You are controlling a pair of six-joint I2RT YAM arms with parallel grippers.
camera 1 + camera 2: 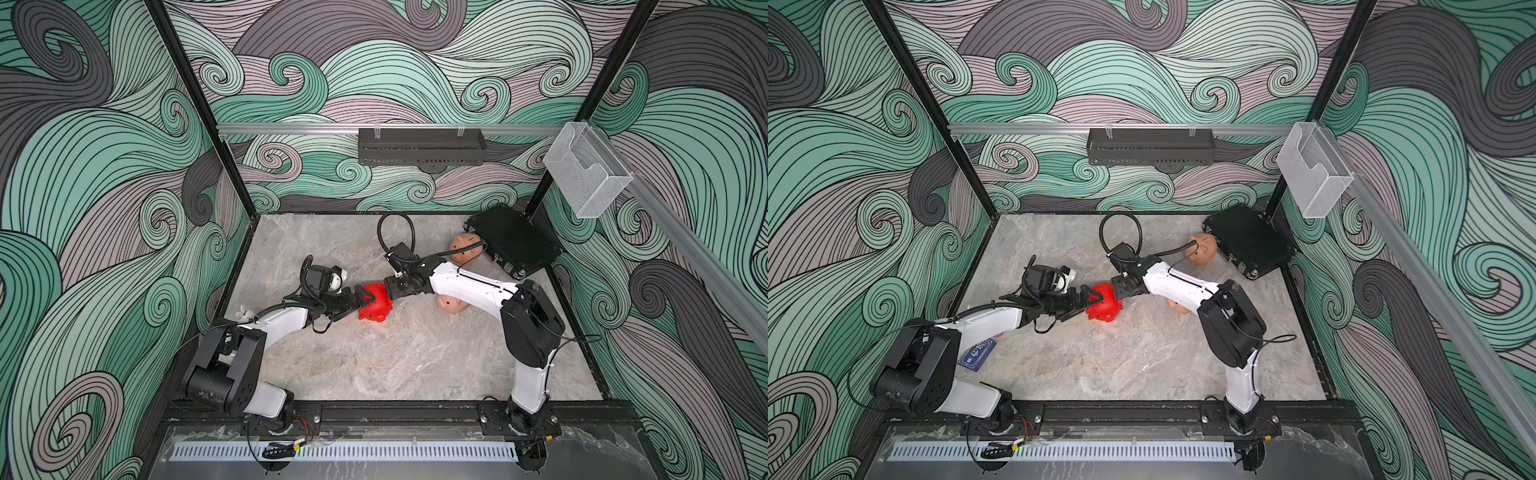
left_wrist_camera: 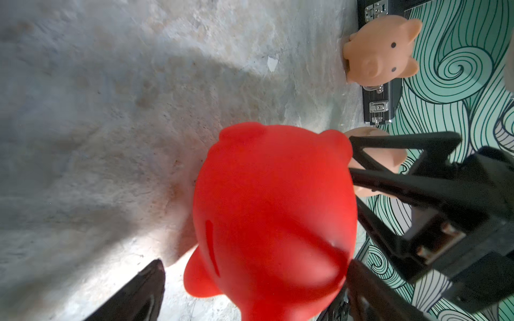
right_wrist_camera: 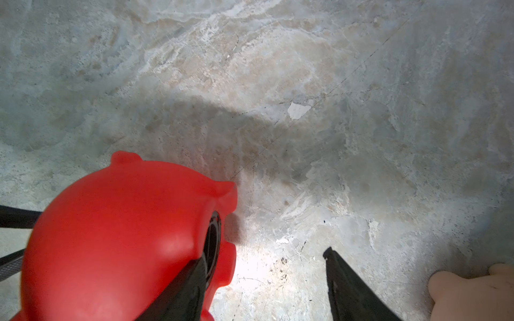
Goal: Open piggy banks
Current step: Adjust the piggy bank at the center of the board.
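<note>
Closest to both wrist cameras is the red piggy bank [image 2: 272,208], filling much of each view. In both top views it sits about mid-table between the two gripper tips, and whether it rests on the marbled table [image 1: 374,365] or hangs just above it I cannot tell. It is tipped off its feet: the back with the coin slot [image 2: 211,244] faces the left wrist camera, while the underside, with a black-ringed round hole [image 3: 212,239], faces the right gripper [image 3: 267,254]. The slot runs lengthwise along the body, two rear bumps sit at the end away from the left wrist camera, and the snout is out of sight. The left gripper [image 1: 356,303] is released, fingers spread to either side of the pig, one finger [image 2: 144,289] clear of it with bare table between. The right gripper is unclenched too: one finger lies at the rim of the hole, the other finger [image 3: 350,286] apart over bare table. One peach piggy bank [image 1: 465,247] stands upright just beside the black case [image 1: 511,241] in the far right corner, snout toward the left wrist camera; the other peach piggy bank [image 1: 451,305] sits partly hidden under the right arm. Print on a blue label [image 1: 978,353] under the left arm is too small to read.
</note>
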